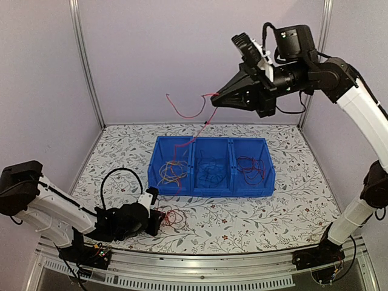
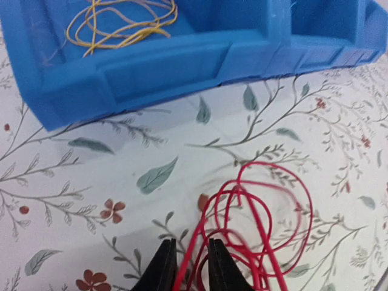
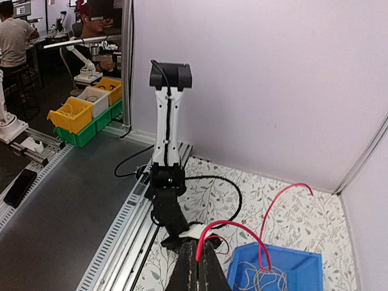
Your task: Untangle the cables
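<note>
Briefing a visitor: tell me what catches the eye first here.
The right end effector, high above the blue bin, pinches a red wire that trails down into the bin's left compartment. In front of the bin, the left end effector hangs low at a red coil.

Tally from beside the table:
- Arms: two. Grippers: two, the left gripper [image 2: 191, 259] and the right gripper [image 1: 213, 102].
- Blue tray [image 1: 254, 189]: one, three compartments, below the right gripper.
- Wire heaps in the tray: three. One is a yellow-tan heap [image 2: 121, 30], one a dark blue heap [image 1: 212, 171], one a dark red heap [image 1: 250, 167].
- Red loop bundle [image 2: 267, 224]: one, at the left gripper's tips.
- Single red wire [image 3: 232, 224]: one, at the right gripper.
- Strands per heap: too fine to count.
</note>
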